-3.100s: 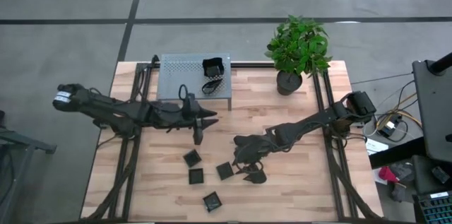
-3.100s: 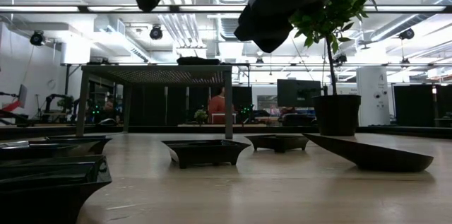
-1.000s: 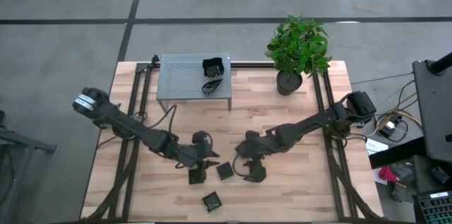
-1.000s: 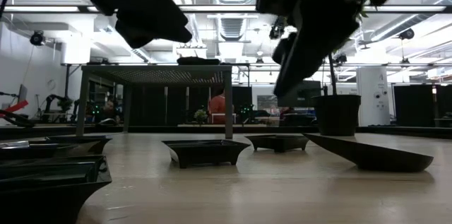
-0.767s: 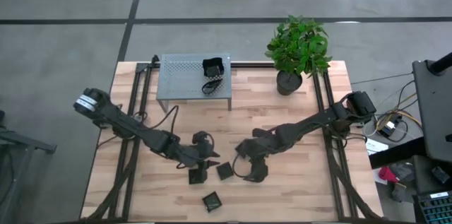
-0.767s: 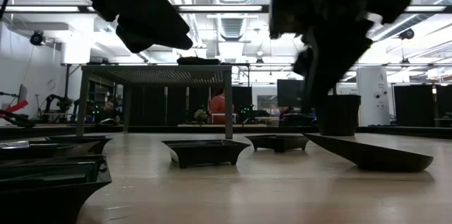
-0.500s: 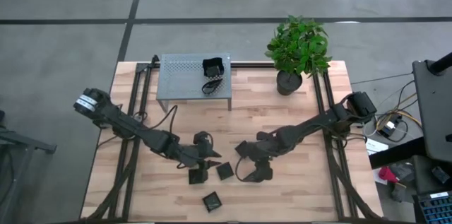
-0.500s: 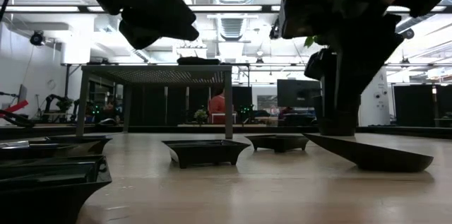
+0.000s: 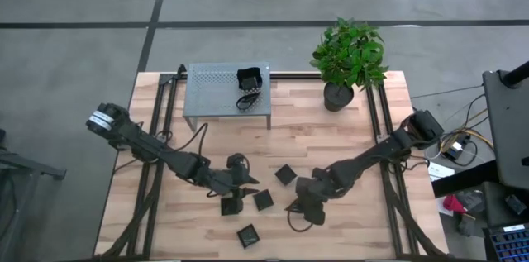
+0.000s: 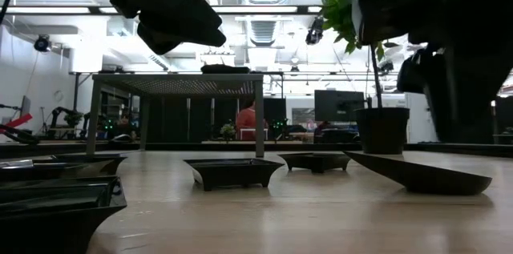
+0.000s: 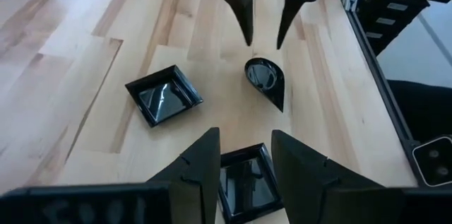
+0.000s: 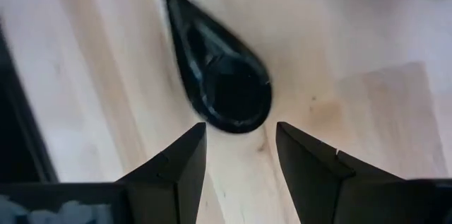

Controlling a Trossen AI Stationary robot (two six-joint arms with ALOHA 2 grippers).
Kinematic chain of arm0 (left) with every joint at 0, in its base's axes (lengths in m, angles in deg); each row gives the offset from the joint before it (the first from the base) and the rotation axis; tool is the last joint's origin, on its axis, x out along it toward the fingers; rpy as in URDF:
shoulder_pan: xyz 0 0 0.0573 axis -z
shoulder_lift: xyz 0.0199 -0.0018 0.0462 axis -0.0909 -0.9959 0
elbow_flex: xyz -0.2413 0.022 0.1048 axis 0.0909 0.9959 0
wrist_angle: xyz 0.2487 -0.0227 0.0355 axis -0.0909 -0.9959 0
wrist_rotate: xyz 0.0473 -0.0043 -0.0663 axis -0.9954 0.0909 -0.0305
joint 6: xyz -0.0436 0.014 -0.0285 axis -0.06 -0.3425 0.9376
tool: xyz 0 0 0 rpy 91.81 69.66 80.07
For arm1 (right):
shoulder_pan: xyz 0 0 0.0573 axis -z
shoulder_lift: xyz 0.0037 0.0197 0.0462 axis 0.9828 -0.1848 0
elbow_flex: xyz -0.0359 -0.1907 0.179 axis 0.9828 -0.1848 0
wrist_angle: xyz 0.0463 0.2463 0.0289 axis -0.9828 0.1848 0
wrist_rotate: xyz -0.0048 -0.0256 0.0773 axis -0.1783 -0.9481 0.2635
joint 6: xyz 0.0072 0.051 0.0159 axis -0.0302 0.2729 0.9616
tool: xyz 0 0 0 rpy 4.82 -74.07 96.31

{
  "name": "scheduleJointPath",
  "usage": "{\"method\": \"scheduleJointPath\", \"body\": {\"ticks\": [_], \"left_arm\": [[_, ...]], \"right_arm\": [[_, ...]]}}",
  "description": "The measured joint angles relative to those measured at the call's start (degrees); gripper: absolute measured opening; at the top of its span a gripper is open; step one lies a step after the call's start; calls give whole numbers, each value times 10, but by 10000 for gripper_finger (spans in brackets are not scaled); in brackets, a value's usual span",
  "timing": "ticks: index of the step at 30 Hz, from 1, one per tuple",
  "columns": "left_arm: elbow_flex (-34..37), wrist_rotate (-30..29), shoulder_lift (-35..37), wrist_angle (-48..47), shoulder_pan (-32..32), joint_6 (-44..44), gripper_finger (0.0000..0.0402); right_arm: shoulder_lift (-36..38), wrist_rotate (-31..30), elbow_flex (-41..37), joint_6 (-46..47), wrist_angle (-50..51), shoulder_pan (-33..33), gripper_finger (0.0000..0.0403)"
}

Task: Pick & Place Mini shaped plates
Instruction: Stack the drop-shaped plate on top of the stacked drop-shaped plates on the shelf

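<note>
Directly beyond the spread right end effector (image 12: 234, 157) lies a teardrop plate (image 12: 219, 75).

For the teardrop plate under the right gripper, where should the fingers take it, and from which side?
Judging by its pose, from straight above. The teardrop plate lies flat on the table, and the open right gripper hangs over its round end. Probably best to straddle the raised rim across the narrower tapered part, not the wide bowl.
</note>
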Motion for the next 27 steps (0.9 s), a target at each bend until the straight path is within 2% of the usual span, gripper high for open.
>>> {"method": "scheduleJointPath", "body": {"ticks": [3,7,11,15,17,20,23,27], "left_arm": [[0,0,0,0,0,-3,120],[0,0,0,0,0,-3,120],[0,0,0,0,0,-10,120],[0,0,0,0,-1,-21,120],[0,0,0,0,-2,-21,120],[0,0,0,0,-2,-21,120],[0,0,0,0,-2,-21,120],[0,0,1,1,-2,-21,120]], "right_arm": [[0,-28,-1,46,0,-10,166],[0,-29,-3,86,-2,-26,166],[0,-37,-3,5,-41,-53,164],[0,-118,-3,-91,-68,-81,155],[0,-132,-3,-118,-95,-85,148],[-7,-138,-4,-140,-137,-86,136],[-13,-162,-6,-141,-138,-90,125],[-38,-164,-6,-136,-145,-92,115]]}}
